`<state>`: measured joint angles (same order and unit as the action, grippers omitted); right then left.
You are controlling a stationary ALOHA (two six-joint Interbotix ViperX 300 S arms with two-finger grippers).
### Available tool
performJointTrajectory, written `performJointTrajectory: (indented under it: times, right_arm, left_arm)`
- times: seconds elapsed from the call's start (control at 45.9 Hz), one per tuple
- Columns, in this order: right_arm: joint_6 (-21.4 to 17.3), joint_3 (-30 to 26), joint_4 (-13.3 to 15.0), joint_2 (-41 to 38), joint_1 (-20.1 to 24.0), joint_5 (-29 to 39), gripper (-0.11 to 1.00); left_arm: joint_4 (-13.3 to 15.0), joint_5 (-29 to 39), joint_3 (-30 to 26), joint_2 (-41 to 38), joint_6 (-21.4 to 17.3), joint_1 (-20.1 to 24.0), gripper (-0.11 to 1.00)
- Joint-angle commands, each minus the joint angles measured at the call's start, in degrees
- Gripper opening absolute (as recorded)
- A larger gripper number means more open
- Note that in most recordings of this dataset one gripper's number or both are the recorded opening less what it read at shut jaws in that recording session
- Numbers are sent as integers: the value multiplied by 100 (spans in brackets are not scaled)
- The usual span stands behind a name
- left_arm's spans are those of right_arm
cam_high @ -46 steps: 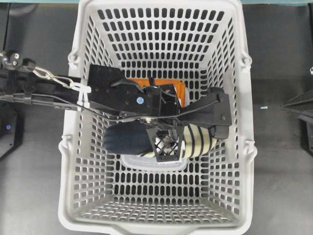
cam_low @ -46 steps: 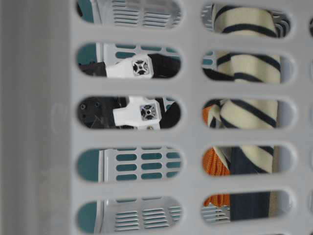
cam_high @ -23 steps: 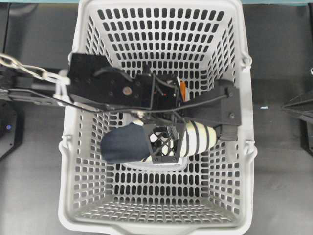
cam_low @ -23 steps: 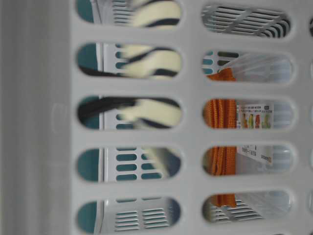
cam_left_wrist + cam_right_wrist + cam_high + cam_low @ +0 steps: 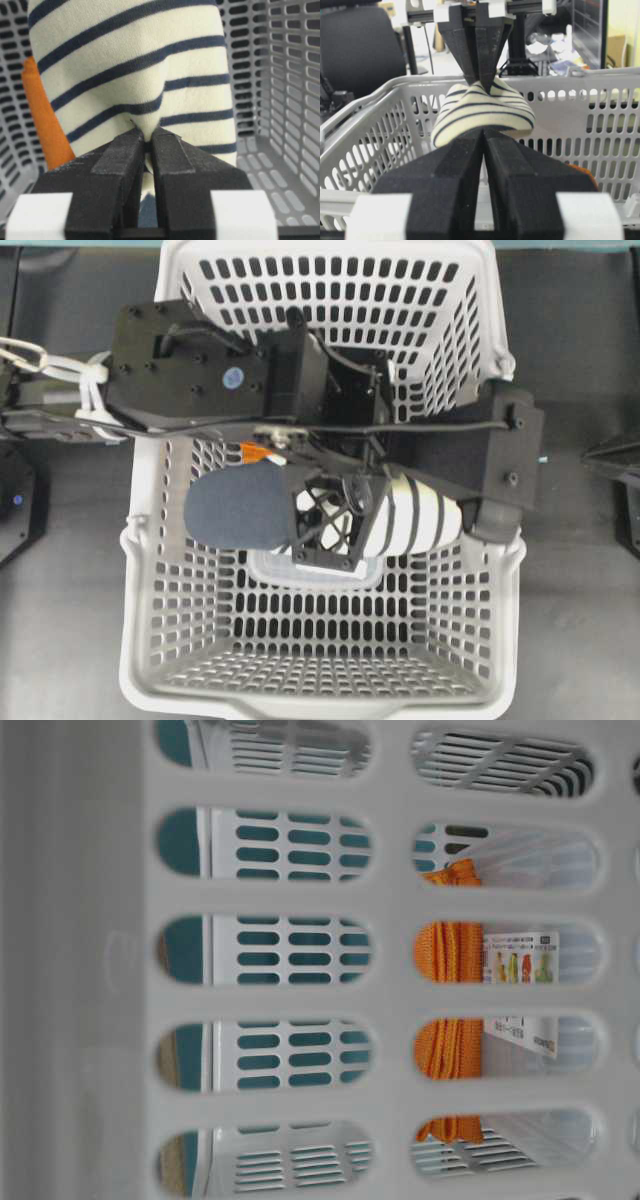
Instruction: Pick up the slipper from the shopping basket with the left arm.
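The left arm reaches from the left over the shopping basket. Its end effector points down, fingers pressed together on a fold of the slipper. The slipper hangs crosswise beneath it above the basket floor, navy toe to its left, striped body to its right. An orange cloth lies below, behind the slipper. The right end effector, well apart from the basket, has its fingers pressed together on nothing.
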<state>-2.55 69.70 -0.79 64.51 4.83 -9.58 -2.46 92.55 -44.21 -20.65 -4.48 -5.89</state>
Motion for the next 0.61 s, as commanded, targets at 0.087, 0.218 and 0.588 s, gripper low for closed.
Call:
performJointTrajectory:
  times: [0.087,0.218,0.588]
  right_arm:
    - [0,-70,-18,-18,9,9,0]
    - [0,-70,-18,-18,9,79,0]
    - [9,-62,-18,-18,9,88,0]
  left_arm:
    - [-26,0,-141,88,-70,-26,3]
    - [-26,-9,-132,79,-79,-26,3]
    - [-26,-9,-132,26,-88,-26,3]
